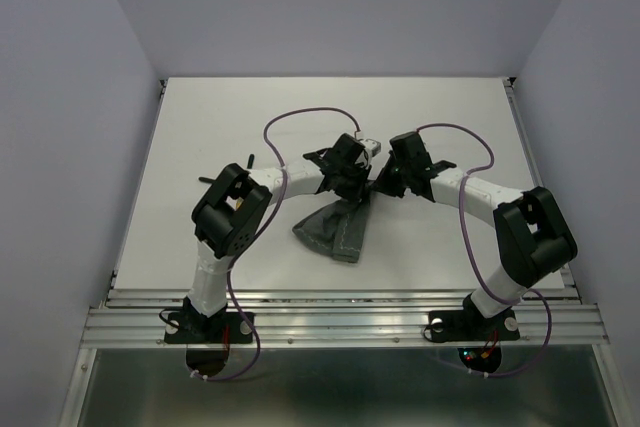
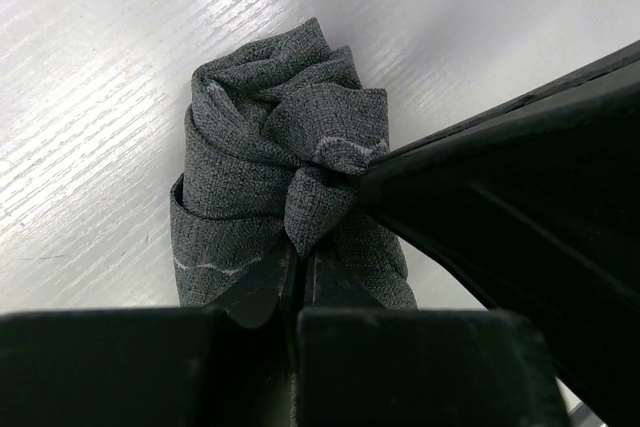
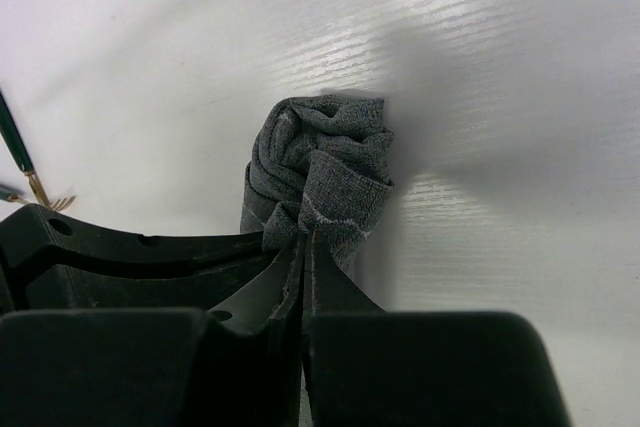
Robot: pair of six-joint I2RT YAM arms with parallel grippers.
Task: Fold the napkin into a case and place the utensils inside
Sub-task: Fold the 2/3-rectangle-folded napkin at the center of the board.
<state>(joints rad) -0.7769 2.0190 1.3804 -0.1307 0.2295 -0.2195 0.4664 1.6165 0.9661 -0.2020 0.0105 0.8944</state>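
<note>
Left wrist view: left gripper (image 2: 300, 265) is clamped on the napkin (image 2: 265, 147), and just beside it the right gripper (image 3: 303, 239) pinches the same wad (tail resting on the table (image 1: 200, 127)). Uneven pulling could yank it loose.

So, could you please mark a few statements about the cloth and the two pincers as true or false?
1. The left pincer is shut on the napkin. True.
2. The right pincer hangs open and empty. False: it too is shut on the napkin.
3. The napkin lies flat and fully spread on the table. False: it is bunched, and its upper end is gathered up between the two pincers.
4. The two pincers are close together near the middle of the table. True.
</note>
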